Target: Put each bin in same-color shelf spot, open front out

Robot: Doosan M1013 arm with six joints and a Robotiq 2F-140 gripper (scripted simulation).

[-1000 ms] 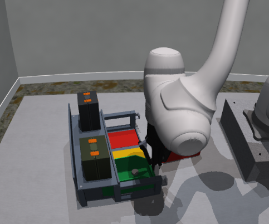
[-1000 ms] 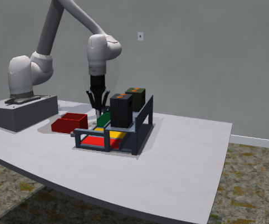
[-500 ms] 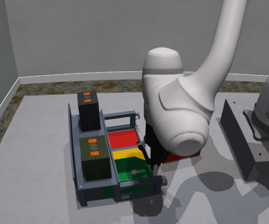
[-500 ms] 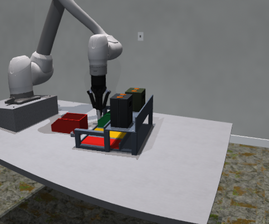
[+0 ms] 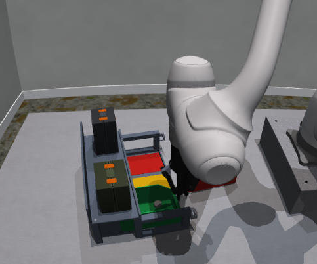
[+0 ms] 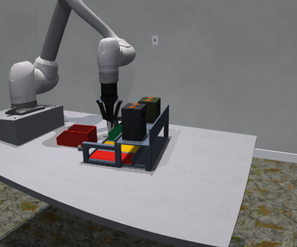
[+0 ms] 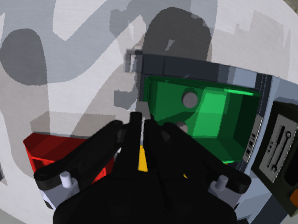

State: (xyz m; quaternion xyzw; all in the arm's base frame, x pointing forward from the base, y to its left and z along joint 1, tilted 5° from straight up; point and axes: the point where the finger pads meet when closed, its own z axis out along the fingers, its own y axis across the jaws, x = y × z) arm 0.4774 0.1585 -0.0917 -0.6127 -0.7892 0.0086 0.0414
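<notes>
Top view: two cases, one green bin (image 5: 156, 192) (image 6: 115, 133) (image 7: 212, 112).

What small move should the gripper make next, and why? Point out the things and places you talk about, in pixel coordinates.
Probably a gentle push on the green bin (image 5: 153, 192) (image 6: 115, 133) (image 7: 230, 115), deeper into the shelf (image 5: 139, 226) (image 6: 118, 155) (image 7: 185, 66): the shut gripper (image 5: 182, 197) (image 6: 109, 120) (image 7: 141, 110) is at its front, and much of the bin sits forward of the upper board.

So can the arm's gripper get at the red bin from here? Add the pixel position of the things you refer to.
Probably yes: the gripper (image 6: 109, 130) (image 7: 141, 110) looks shut beside the red bin (image 6: 76, 136) (image 7: 55, 146), which stands outside the shelf (image 5: 138, 230) (image 6: 148, 158). It would likely need to open first.
</notes>
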